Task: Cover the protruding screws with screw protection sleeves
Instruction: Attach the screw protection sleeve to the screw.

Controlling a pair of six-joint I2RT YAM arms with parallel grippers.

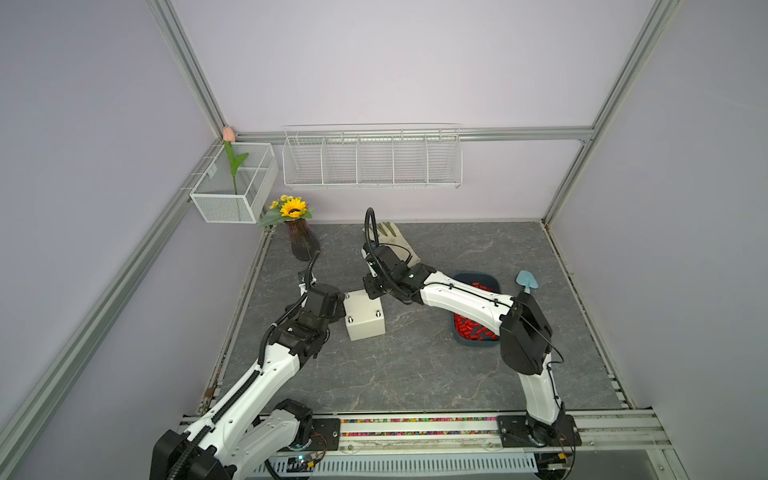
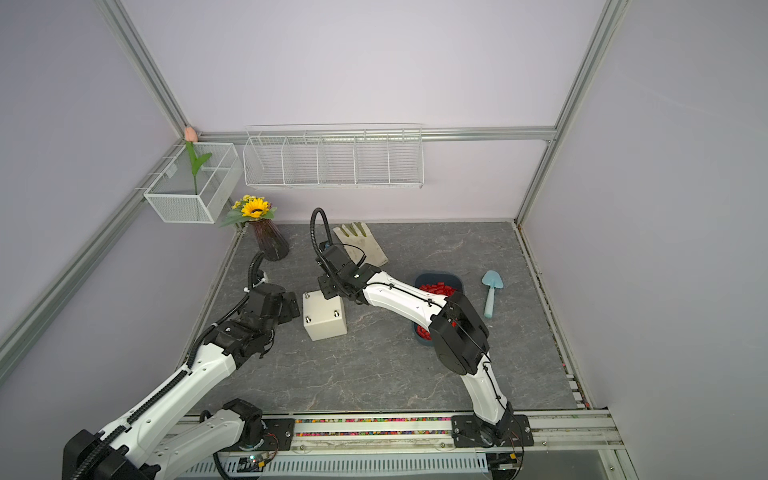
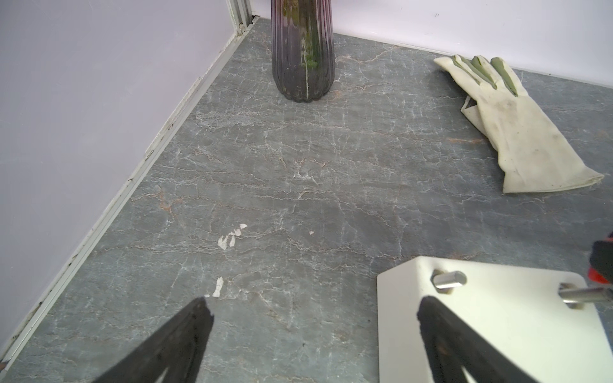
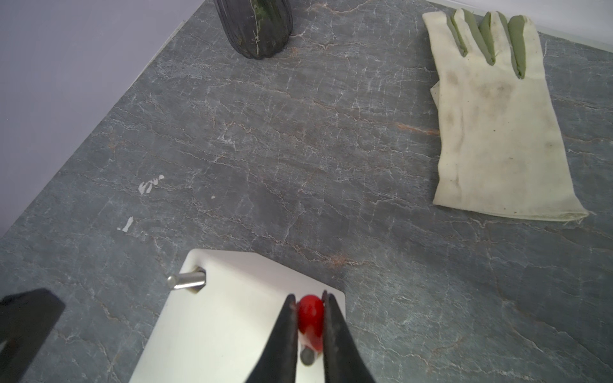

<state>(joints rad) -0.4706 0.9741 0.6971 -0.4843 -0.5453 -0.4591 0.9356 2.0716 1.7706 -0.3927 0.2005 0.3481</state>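
A cream-white box (image 1: 365,322) (image 2: 325,326) stands mid-table with silver protruding screws (image 1: 350,320) (image 2: 336,313) on its top corners. My right gripper (image 4: 308,296) (image 1: 372,291) is shut on a red screw protection sleeve (image 4: 310,316), held over the box's far right corner right above a screw's end (image 4: 307,357). Another bare screw (image 4: 187,282) stands beside it. The left gripper (image 3: 315,301) (image 1: 334,308) is open at the box's left side, holding nothing. Two screws (image 3: 447,280) show in the left wrist view. Many red sleeves (image 1: 471,328) (image 2: 436,289) fill a dark blue tray (image 1: 473,275).
A dark vase (image 1: 303,243) with a sunflower stands at the back left. A pale glove (image 2: 359,243) lies at the back behind the right wrist. A light blue trowel (image 2: 491,297) lies right of the tray. Wire baskets (image 1: 372,160) hang on the walls.
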